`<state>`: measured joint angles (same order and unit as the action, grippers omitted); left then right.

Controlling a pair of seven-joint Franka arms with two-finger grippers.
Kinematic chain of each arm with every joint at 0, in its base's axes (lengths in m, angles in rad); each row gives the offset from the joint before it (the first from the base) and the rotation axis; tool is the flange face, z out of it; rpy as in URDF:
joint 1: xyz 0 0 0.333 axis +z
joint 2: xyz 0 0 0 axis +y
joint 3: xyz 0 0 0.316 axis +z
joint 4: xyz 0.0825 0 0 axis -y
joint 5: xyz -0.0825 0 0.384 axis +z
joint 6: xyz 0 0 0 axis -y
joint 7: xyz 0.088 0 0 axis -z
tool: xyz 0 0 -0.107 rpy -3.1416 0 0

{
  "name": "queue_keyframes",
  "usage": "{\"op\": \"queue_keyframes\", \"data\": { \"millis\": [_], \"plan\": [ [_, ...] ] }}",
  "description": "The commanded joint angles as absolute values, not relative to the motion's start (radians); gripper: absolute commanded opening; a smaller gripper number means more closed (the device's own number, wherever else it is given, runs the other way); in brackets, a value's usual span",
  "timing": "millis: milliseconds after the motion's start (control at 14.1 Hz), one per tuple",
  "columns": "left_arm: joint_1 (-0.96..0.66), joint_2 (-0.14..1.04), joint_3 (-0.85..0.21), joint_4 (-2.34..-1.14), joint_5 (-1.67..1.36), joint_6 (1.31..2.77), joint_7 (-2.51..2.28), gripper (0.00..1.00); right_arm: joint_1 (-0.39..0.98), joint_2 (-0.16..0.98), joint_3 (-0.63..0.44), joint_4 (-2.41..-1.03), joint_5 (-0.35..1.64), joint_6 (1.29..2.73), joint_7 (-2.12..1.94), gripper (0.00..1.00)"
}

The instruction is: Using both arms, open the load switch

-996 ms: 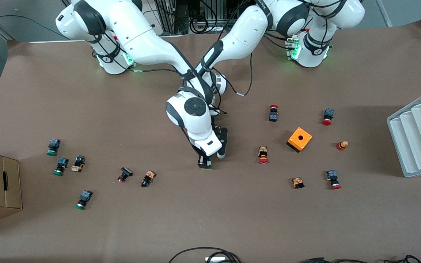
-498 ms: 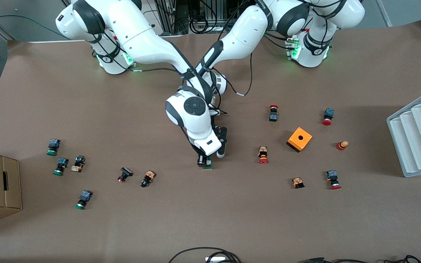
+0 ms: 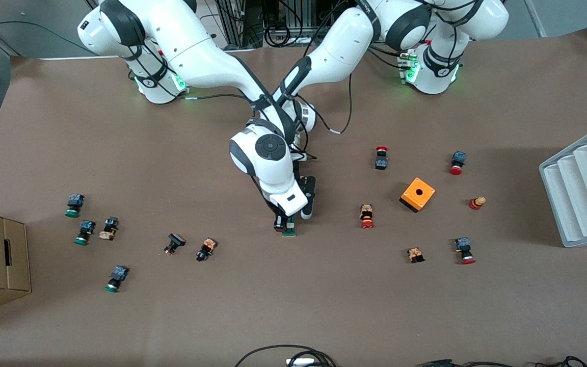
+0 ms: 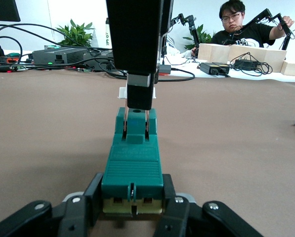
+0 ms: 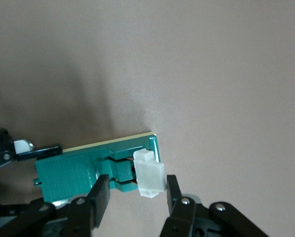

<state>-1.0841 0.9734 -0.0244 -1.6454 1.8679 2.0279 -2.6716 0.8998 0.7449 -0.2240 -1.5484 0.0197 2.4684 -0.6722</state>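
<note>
Two tools meet mid-bench in the front view, over the switch. In the left wrist view, the left tool is clamped on the switch's green body. In the right wrist view, the right tool is astride its white piece.

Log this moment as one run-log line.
left gripper: shut on load switch | right gripper: astride its white piece, grip unclear | load switch held above table, mid-table
</note>
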Motion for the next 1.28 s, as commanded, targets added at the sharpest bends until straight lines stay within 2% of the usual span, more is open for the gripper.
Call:
{"op": "queue_keyframes", "data": {
  "millis": [0, 1210],
  "plan": [
    [-1.086, 0.969, -0.029, -1.649, 1.853, 2.023, -2.686, 0.52, 0.91, 0.703, -0.221, -1.6, 0.0, 2.45, -0.67, 0.54],
    [-1.086, 0.969, -0.029, -1.649, 1.853, 2.023, -2.686, 0.52, 0.907, 0.67, -0.207, -1.643, -0.017, 2.45, -0.68, 0.54]
  ]
}}
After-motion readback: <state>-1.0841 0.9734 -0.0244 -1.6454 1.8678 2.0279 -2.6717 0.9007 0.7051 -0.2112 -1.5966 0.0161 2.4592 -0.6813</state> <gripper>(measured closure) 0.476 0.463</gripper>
